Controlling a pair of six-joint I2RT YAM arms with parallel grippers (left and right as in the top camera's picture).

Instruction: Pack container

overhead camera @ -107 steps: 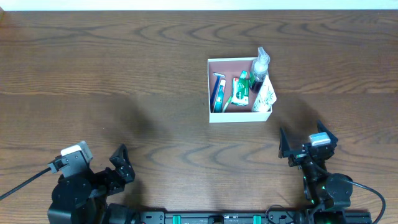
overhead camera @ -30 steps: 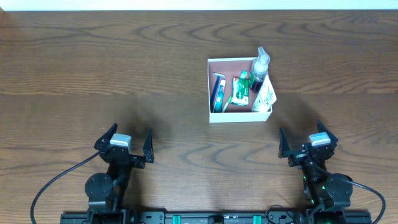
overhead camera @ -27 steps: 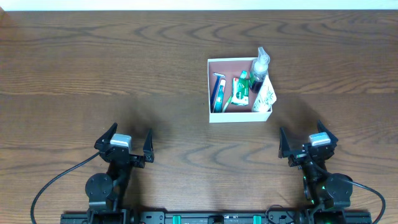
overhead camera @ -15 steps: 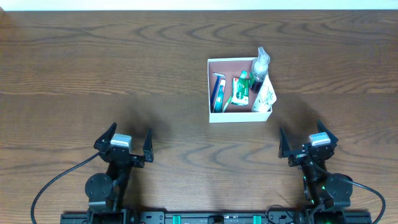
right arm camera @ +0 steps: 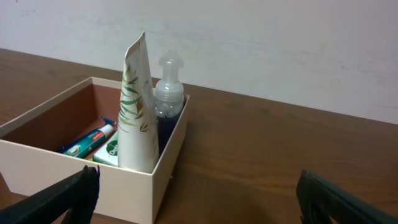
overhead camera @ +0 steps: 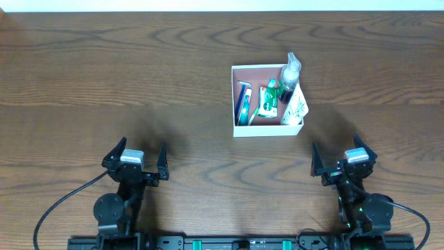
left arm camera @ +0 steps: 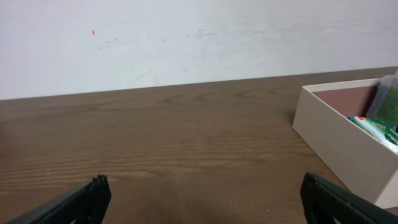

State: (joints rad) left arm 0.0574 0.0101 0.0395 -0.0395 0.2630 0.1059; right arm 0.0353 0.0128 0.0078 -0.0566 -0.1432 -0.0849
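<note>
The container [overhead camera: 234, 98] is a square white-walled box with a dusty pink inside, on the table right of centre. It holds a blue razor [overhead camera: 243, 104], a green toothpaste pack [overhead camera: 267, 101], a clear pump bottle [overhead camera: 289, 72] and a white tube with leaf print [overhead camera: 296, 106]. The box also shows in the left wrist view [left arm camera: 339, 146] and the right wrist view [right arm camera: 112, 180]. My left gripper [overhead camera: 136, 158] is open and empty near the front edge at left. My right gripper [overhead camera: 342, 155] is open and empty near the front edge, in front of the box and to its right.
The dark wooden table [overhead camera: 111, 76] ends at a white wall [left arm camera: 186, 37] at the back. Black cables loop outward from both grippers down to the front edge.
The left arm swung from a turned pose at the front left to face forward, its gripper open. In the last second it only shifted slightly. The right arm and the box have not moved.
</note>
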